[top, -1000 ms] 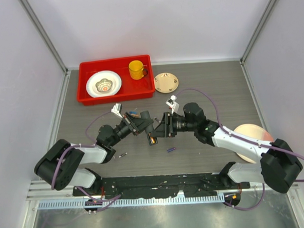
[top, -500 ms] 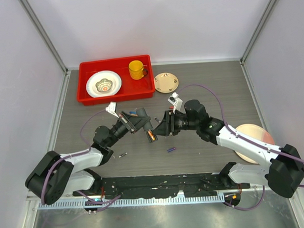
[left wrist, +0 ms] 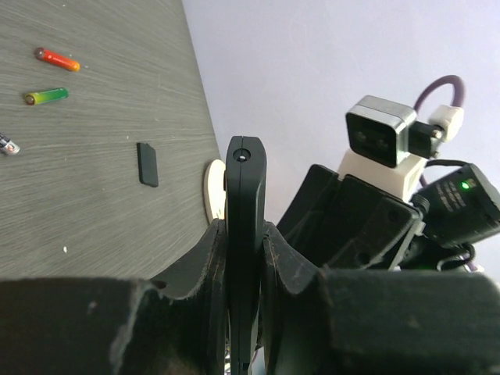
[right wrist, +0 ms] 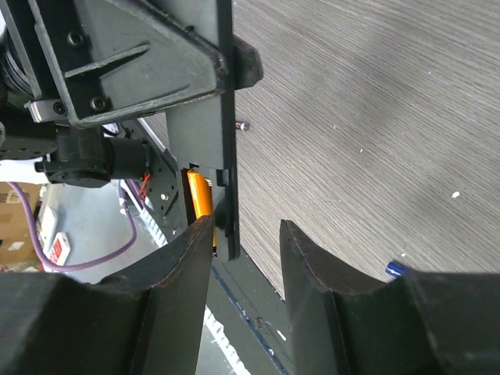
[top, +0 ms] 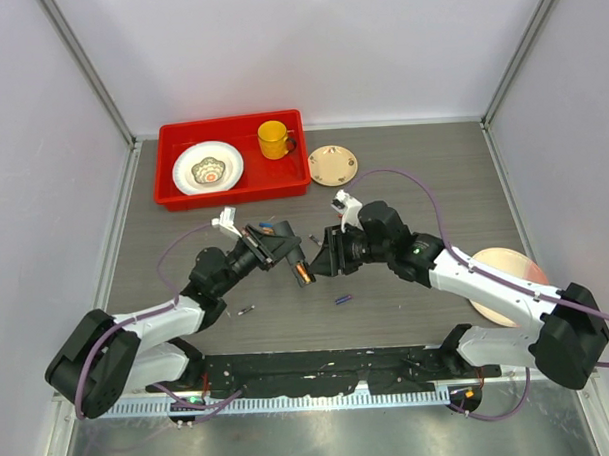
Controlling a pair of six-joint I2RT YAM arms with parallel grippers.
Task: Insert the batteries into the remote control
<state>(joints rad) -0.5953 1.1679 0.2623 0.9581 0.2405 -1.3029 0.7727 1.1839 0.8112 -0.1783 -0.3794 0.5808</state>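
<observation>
My left gripper (top: 287,255) is shut on the black remote control (top: 297,264) and holds it above the table. It shows edge-on between the fingers in the left wrist view (left wrist: 245,226). An orange battery (right wrist: 197,194) sits in its open compartment and also shows from above (top: 303,274). My right gripper (right wrist: 246,238) is open and empty, with the remote's end (right wrist: 227,168) between its fingers, close to the left one. A blue battery (top: 342,299) lies on the table. Red (left wrist: 56,58) and green (left wrist: 45,96) batteries and the black back cover (left wrist: 147,164) lie further off.
A red tray (top: 233,196) at the back left holds a white dish (top: 207,167) and a yellow cup (top: 273,139). A beige saucer (top: 332,165) lies beside it. A pink plate (top: 508,264) lies at the right under my right arm. A small battery (top: 245,310) lies front left.
My left gripper has held the remote roughly in place. My right gripper has shifted only slightly and stays open at the remote's end.
</observation>
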